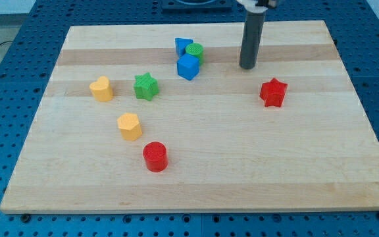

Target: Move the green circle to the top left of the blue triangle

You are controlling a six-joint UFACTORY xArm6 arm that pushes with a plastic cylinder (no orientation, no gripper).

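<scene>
The green circle [195,52] sits near the top middle of the wooden board, touching the right side of the blue triangle [182,46]. A blue cube [187,67] lies just below the two, close against them. My tip [247,66] rests on the board to the right of the green circle, about one rod-length of bare wood apart from it, and level with the blue cube. The rod [251,41] stands upright.
A red star [273,92] lies below and right of my tip. A green star [146,86] and a yellow heart [101,89] lie at the left. A yellow block [129,126] and a red cylinder [155,157] lie lower left. The board's top edge [196,26] is near.
</scene>
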